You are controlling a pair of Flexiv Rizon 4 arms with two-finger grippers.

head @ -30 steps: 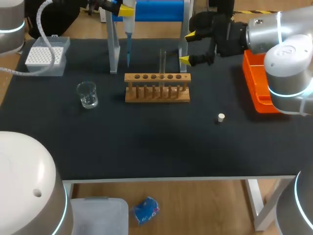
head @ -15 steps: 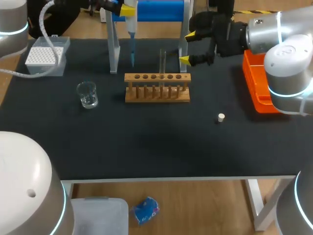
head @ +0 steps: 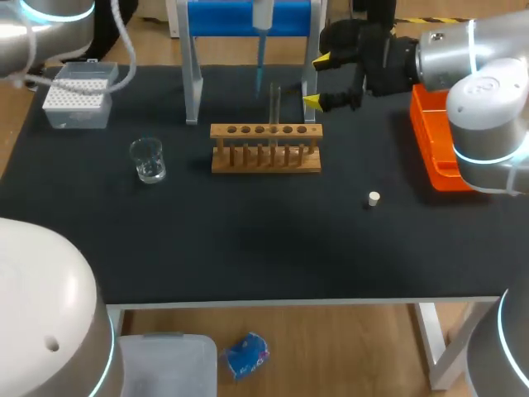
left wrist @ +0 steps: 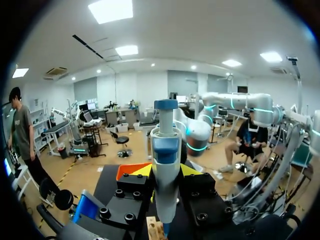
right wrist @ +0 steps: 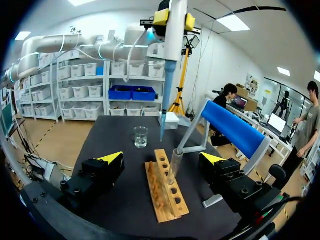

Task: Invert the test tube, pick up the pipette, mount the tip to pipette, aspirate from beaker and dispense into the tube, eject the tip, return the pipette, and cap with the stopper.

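Desk (head: pixel 248 248): a black top that carried all of the things.
Stopper (head: pixel 374 198): a small white plug that lay alone on the desk at the near right, well apart from the rack.
Beaker (head: pixel 148 160): clear glass that stood upright at the left, apart from the rack.
Rack (head: pixel 265 147): a wooden stand with one row of holes, set mid-desk.
Test tube (head: pixel 274 103): it stood upright in one of the rack's middle holes with its mouth up.
Right jaws: they were wide open behind the rack's right end. One yellow fingertip (right wrist: pixel 112 157) stood on each side of the tube in the wrist view, and neither touched it.
Orange tray (head: pixel 438 149): it sat at the desk's right edge, under the right arm.
Tip box (head: pixel 78 93): a clear box with a white top, at the far left corner.
Pipette (head: pixel 261 33): it hung upright with its blue tip pointing down, close beside the tube's mouth but not in it.
Left jaws: they were closed on the pipette's body, with a yellow fingertip (right wrist: pixel 161 17) on either side.
Blue stand (head: pixel 248 16): a blue bar on grey legs at the far edge, behind the pipette.
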